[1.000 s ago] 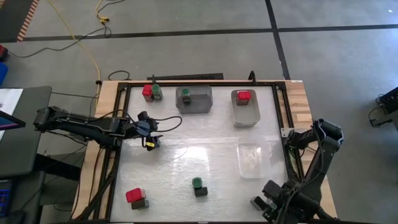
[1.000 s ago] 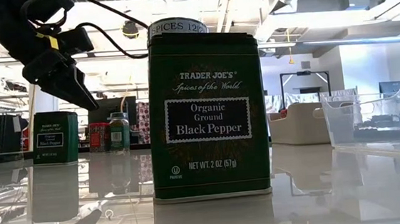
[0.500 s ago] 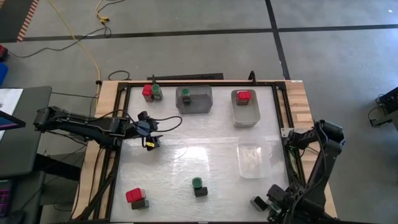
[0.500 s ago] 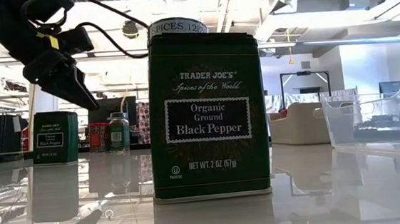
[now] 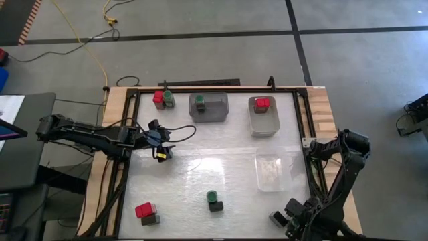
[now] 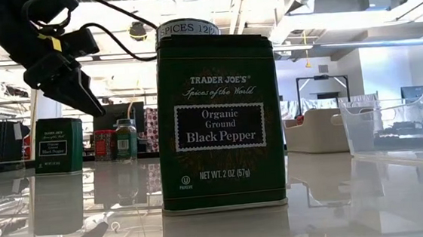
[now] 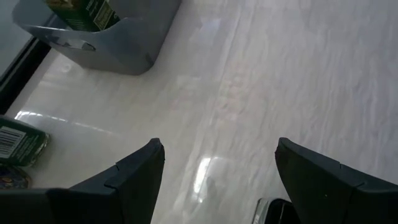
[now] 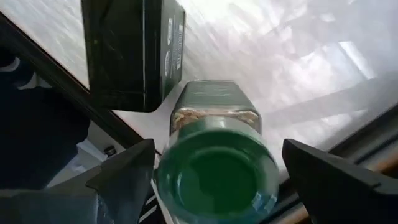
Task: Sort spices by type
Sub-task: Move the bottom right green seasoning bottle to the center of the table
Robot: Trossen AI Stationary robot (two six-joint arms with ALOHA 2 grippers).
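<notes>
Green-lidded jar point(image 8: 214, 167) sits between right tool's point(image 8: 214, 177) spread fingers.

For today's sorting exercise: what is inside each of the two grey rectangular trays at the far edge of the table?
The left grey tray holds a green-lidded jar; the right grey tray holds a red-topped box. Anything beneath them is hidden.

Open jaws above white table point(image 7: 261, 81), grey tray point(image 7: 118, 43) beyond

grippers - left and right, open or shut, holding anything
Left gripper: open, empty, above the table.
Right gripper: open, a green-lidded jar between its fingers, not gripped.
</notes>
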